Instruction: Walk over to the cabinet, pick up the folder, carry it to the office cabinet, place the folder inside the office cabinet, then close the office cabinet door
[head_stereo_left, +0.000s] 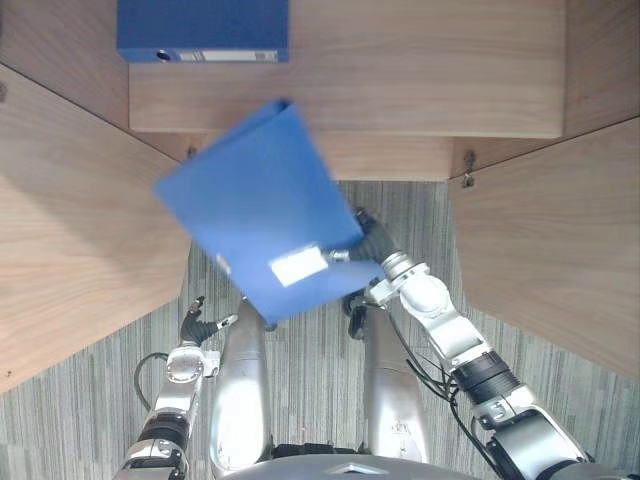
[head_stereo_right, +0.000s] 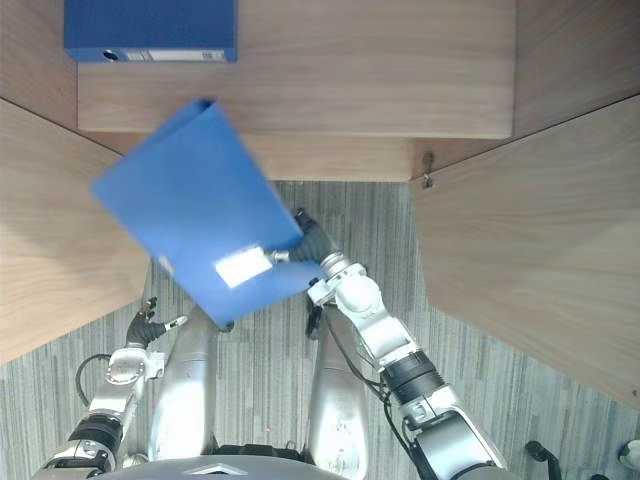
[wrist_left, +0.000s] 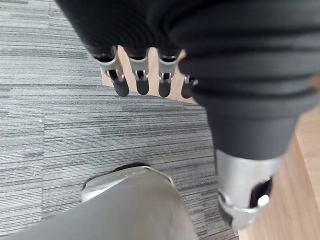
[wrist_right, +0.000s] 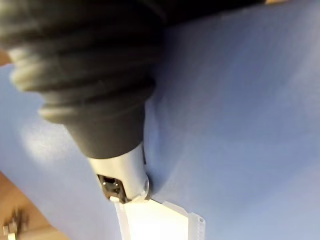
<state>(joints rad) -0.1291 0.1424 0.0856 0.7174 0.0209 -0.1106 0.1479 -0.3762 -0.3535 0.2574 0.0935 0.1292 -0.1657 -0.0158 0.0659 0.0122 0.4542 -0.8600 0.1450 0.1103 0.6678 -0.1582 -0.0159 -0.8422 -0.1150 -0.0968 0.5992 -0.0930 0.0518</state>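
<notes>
Folder position: you will find the blue folder (head_stereo_left: 255, 200) held in the air before the open cabinet, above the carpet floor (head_stereo_left: 412, 212), left of centre.
Folder orientation: its long axis runs from near right to far left. The far corner points at the cabinet shelf (head_stereo_left: 400, 80), and the broad face is turned up toward you.
Folder label: note the white label (head_stereo_left: 298, 266) at the near end, just beside the grip.
Right hand: the right hand (head_stereo_left: 364, 236) grips the folder at its near right edge. The thumb (wrist_right: 121, 172) presses on the blue face next to the label; the other fingers are hidden behind the folder.
Right arm: it reaches up from the near right, with the wrist bent toward the folder.
Left hand: the left hand (head_stereo_left: 200, 325) hangs low at the near left, its fingers (wrist_left: 142, 82) relaxed and holding nothing.
Cabinet: the left door (head_stereo_left: 70, 220) and the right door (head_stereo_left: 550, 250) both stand open.
Shelf contents: a second blue folder (head_stereo_left: 202, 28) sits at the far left of the shelf, spine toward you.
</notes>
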